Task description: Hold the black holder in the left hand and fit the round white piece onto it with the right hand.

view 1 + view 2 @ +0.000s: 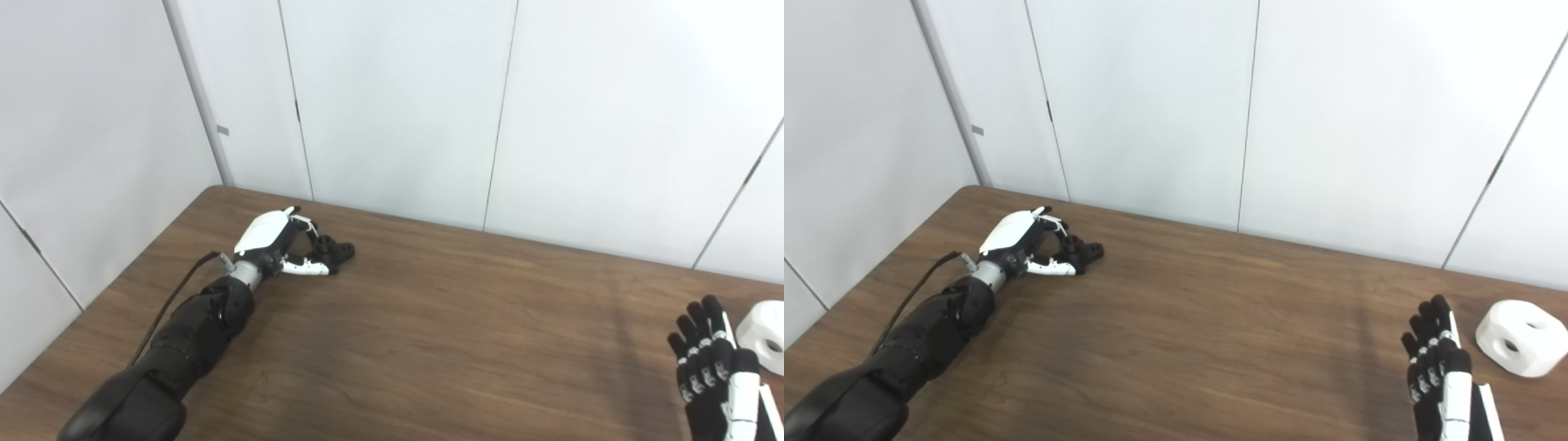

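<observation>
The black holder (335,250) lies on the brown table (429,318) at the far left. My left hand (275,242) arches over it, with fingers on top and the thumb against its near side, pinching its left end; its right end sticks out past the fingertips. The round white piece (1519,337), with dark holes in its faces, sits on the table at the right edge. My right hand (1439,373) stands just left of the white piece with its fingers straight and pointing away, holding nothing and not touching it.
White wall panels (398,104) rise right behind the table's far edge and along its left side. A black cable (177,294) runs along my left forearm. A wide stretch of bare wood lies between the two hands.
</observation>
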`<state>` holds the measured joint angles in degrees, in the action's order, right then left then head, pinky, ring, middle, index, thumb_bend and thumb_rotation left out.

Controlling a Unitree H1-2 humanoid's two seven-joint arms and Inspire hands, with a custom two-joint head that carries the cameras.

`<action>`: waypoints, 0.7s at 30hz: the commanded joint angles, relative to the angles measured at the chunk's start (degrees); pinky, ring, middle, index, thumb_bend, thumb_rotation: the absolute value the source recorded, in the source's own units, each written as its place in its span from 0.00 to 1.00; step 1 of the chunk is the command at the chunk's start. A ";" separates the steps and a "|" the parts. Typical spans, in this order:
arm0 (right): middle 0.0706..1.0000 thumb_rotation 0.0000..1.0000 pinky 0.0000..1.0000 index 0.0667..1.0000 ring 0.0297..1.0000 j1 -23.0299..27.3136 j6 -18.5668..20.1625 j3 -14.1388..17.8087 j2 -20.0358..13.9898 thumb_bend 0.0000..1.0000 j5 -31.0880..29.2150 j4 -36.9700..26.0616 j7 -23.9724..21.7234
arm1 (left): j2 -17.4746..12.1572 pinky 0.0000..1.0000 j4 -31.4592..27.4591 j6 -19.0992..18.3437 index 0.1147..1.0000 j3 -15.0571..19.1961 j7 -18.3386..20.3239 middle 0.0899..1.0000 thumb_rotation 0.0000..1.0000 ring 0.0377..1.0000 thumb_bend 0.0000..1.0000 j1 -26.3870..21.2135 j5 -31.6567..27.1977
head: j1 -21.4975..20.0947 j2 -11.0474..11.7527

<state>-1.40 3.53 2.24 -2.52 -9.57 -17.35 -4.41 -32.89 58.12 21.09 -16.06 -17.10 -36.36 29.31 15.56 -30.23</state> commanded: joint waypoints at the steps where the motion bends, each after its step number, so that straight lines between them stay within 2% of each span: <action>1: 1.00 1.00 1.00 1.00 1.00 1.20 -2.80 0.11 0.32 0.53 -0.50 -1.29 -0.12 | 0.42 1.00 0.59 -0.06 0.42 -1.10 0.28 0.77 0.05 0.98 0.52 -0.43 1.33 | 0.07 -0.06; 6: 1.00 1.00 1.00 1.00 1.00 1.22 -2.95 0.50 0.16 0.51 -0.93 -1.51 -0.10 | 0.30 1.00 -0.38 -0.20 0.42 -1.60 0.44 0.77 0.05 0.98 0.52 -0.08 1.37 | -0.69 -0.75; 8: 1.00 0.99 1.00 1.00 1.00 1.21 -3.35 0.77 -0.13 0.53 -1.24 -1.19 -0.31 | 0.24 1.00 -1.66 -0.63 0.42 -1.34 0.96 0.77 0.05 0.99 0.52 0.37 0.96 | -1.10 -0.88; 14: 1.00 0.98 1.00 1.00 1.00 1.70 -3.28 1.32 -1.21 0.58 -2.32 -0.86 -0.73 | 0.73 1.00 -9.70 -1.02 0.42 -0.76 2.22 0.76 0.05 0.98 0.52 3.95 0.29 | -1.80 -1.57; 21: 1.00 0.98 1.00 1.00 1.00 2.54 -2.24 1.94 -2.32 0.55 -2.42 -2.92 -0.38 | 0.52 1.00 -22.40 -5.58 0.42 -1.16 10.41 0.76 0.05 1.00 0.52 8.91 -0.51 | -3.15 -2.64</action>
<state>-0.78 2.73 3.72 -4.39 -11.58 -17.65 -4.51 -32.53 37.62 15.65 -16.15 -10.26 -28.01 28.52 12.39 -32.78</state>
